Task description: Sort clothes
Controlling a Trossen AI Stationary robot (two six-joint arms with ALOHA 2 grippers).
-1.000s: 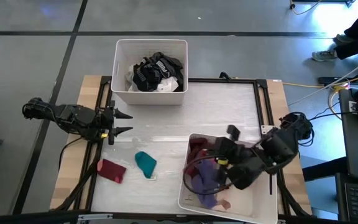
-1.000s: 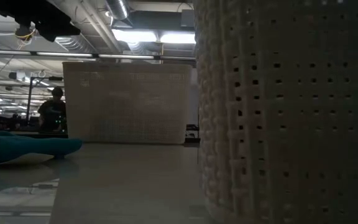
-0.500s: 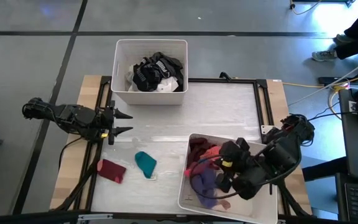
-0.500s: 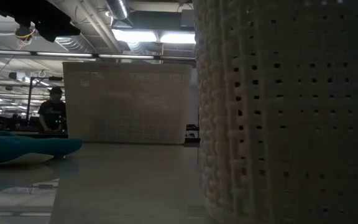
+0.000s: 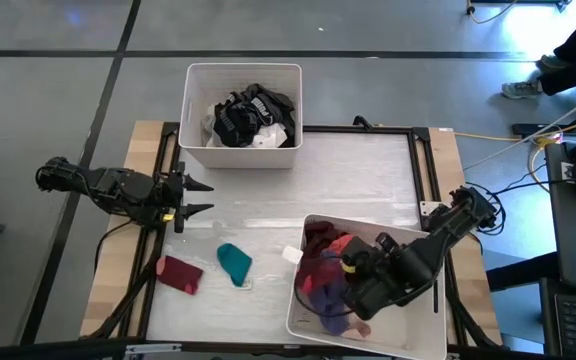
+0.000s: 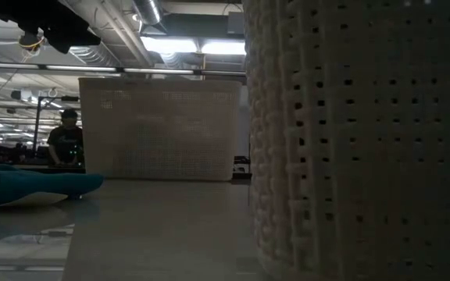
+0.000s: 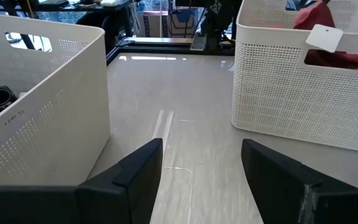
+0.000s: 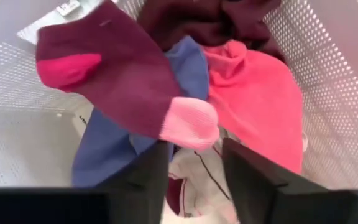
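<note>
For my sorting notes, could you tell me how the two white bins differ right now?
The far bin holds black and white clothes; the near bin holds maroon, pink and purple ones. The far bin sits square to the table; the near bin is turned askew. The right gripper reaches into the near bin only. Both are perforated white plastic.

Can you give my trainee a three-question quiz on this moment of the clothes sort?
1. True or false: the left gripper is open and holds nothing.
2. Which clothes lie loose on the table, outside both bins? A) a maroon piece and a teal piece B) a black one and a white one C) none
3. Fill in: the right gripper hangs over the ____ bin, the one with the pink and purple clothes.

Key: 1 true. 2 A. 3 near; the far bin holds black and white clothes.
</note>
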